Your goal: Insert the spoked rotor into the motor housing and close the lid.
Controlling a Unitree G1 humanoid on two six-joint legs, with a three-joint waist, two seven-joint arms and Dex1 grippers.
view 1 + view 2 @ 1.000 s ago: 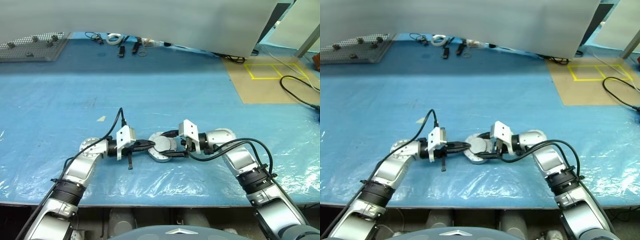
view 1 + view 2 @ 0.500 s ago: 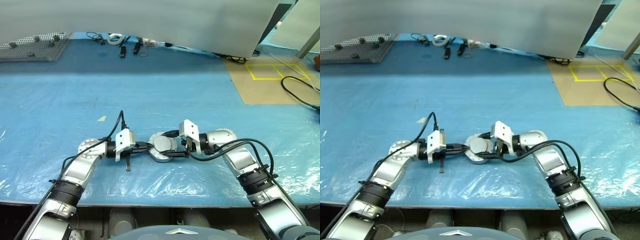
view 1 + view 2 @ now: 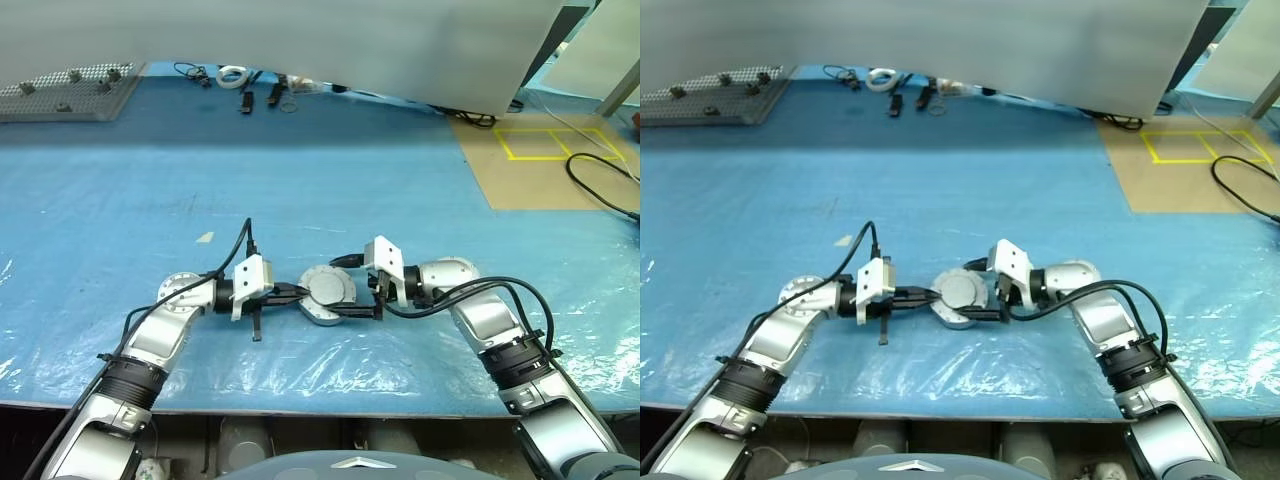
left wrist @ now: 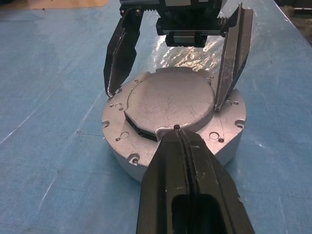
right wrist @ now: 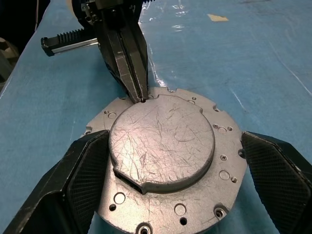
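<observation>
The motor housing (image 4: 229, 148) stands on the blue table with the lid (image 4: 170, 97) lying flat on top, plain face with raised centre up. My left gripper (image 4: 177, 129) is shut, its tip touching the edge of the lid's raised centre. Opposite it, my right gripper (image 5: 165, 161) is open, one finger (image 5: 80, 183) on each side of the lid's raised centre, and I cannot tell whether they touch it. From the head, the housing (image 3: 322, 313) lies between both grippers near the table's front edge. The spoked rotor is hidden.
The blue plastic-covered table (image 3: 330, 190) stretches far back. A grey perforated board (image 3: 65, 92) lies at the back left. Cables and small tools (image 3: 245, 85) lie along the back edge. A black cable (image 3: 600, 190) runs over a brown sheet on the table at the right.
My right gripper's fingers have spread wider around the lid. The left gripper stays shut at the lid's edge, and neither hand has shifted.
</observation>
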